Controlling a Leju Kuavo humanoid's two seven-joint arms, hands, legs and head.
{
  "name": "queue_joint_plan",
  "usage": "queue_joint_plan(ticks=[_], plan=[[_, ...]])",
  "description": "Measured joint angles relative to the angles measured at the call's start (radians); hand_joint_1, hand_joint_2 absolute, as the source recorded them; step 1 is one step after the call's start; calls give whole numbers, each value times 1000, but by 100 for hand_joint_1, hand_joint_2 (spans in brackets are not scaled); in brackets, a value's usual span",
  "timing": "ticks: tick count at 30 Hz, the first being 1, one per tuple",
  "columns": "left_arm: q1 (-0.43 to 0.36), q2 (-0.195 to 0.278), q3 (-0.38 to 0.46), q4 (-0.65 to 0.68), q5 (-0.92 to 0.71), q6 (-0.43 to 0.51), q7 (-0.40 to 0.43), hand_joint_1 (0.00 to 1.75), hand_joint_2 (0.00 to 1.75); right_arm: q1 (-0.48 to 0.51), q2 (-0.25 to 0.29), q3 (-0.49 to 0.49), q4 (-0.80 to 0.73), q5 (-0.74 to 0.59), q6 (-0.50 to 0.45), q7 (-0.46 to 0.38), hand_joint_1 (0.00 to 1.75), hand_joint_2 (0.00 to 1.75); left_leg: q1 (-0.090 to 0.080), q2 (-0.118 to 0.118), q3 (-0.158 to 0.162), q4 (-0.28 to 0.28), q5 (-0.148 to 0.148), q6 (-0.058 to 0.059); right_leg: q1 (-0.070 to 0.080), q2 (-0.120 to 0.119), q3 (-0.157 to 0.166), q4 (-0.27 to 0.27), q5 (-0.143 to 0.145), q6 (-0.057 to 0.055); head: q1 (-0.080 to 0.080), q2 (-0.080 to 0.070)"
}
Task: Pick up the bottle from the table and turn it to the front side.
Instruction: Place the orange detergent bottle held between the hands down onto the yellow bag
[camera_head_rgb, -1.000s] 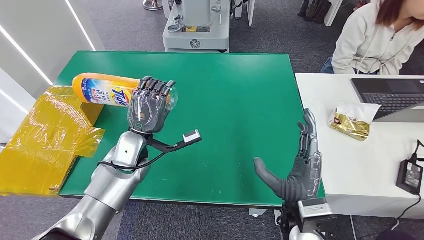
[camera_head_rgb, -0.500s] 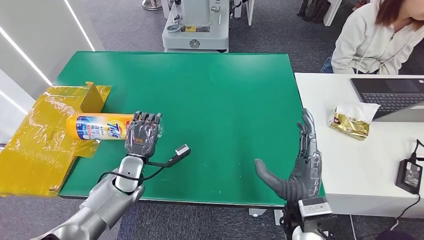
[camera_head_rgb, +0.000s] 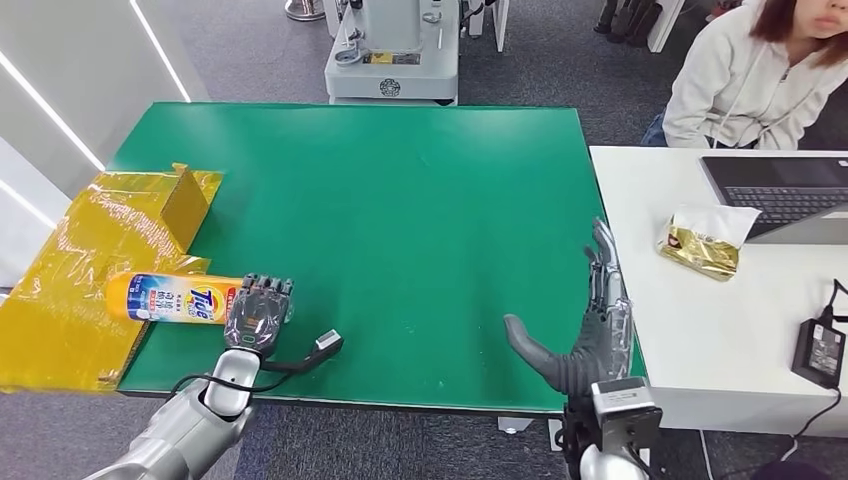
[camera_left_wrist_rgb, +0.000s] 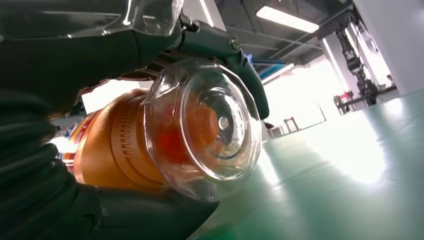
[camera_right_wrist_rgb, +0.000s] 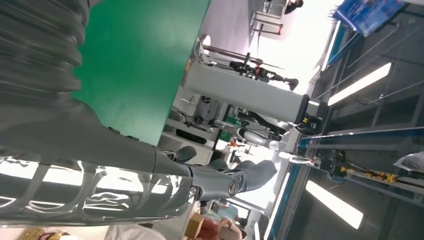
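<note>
Left hand (camera_head_rgb: 258, 314) grasps the orange plastic detergent bottle (camera_head_rgb: 170, 298) near its clear cap end (label facing up, likely for turning), held sideways over the green table's (camera_head_rgb: 420, 220) near-left edge, while right hand (camera_head_rgb: 590, 345) hovers released, fingers spread.

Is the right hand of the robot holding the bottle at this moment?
No, the right hand is open with nothing in it near the table's front edge, while the left hand grips the orange bottle.
</note>
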Motion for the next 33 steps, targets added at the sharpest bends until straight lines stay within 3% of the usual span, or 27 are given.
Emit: queue_joint_plan(ticks=[16,19,23,24,27,28,33], plan=[[-9,19,10,41,1,73,28,175,175,-8,12,-1,59,-6,-6,-3,0,175,0,0,1,0,1,-2,0,0,0,0,0,-1,0,0],[-12,13,56,38,24,74,-39,175,175,-10,16,1,72,-14,-15,-3,0,175,0,0,1,0,1,-2,0,0,0,0,0,-1,0,0],[-14,-6,189,16,136,75,-226,175,175,-14,17,11,88,-27,-30,-3,0,175,0,0,1,0,1,-2,0,0,0,0,1,-1,0,0],[-16,-12,227,11,167,76,-269,146,175,-14,17,13,93,-31,-34,-3,0,175,0,0,1,0,1,-2,0,0,0,0,1,-1,0,0],[-25,-31,334,4,226,76,-345,15,175,-16,18,23,106,-36,-41,-4,0,175,0,0,1,0,1,-2,0,0,0,0,1,-1,0,0],[-27,-36,362,2,227,76,-352,0,175,-17,19,26,110,-38,-42,-4,0,175,0,0,1,0,1,-2,0,0,0,0,1,-1,0,0],[-30,-58,465,-18,113,76,-331,0,175,-33,20,45,137,-53,-60,-6,0,175,0,0,1,0,1,-2,0,0,-1,0,1,-1,0,0]])
